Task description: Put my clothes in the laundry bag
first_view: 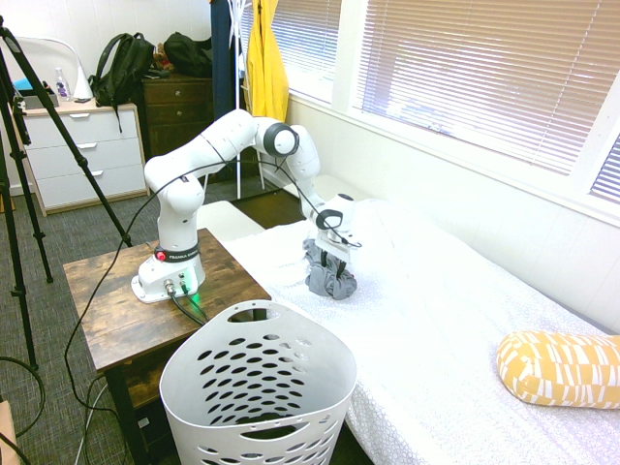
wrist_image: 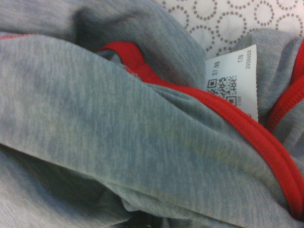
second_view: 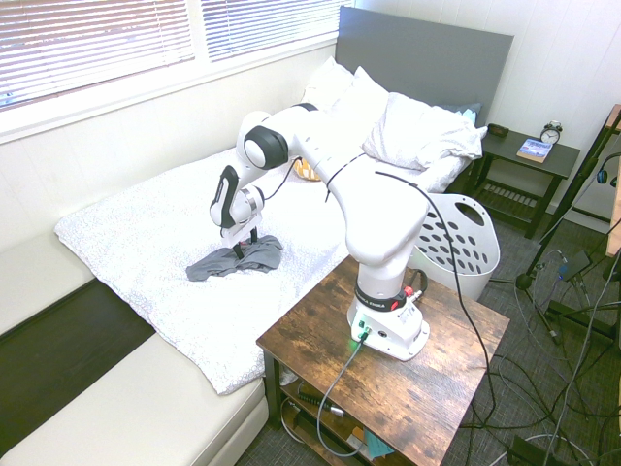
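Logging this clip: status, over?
Gripper open, down on the clothes. Clothes on the bed, not lifted. Laundry basket beside the bed, path looks clear.
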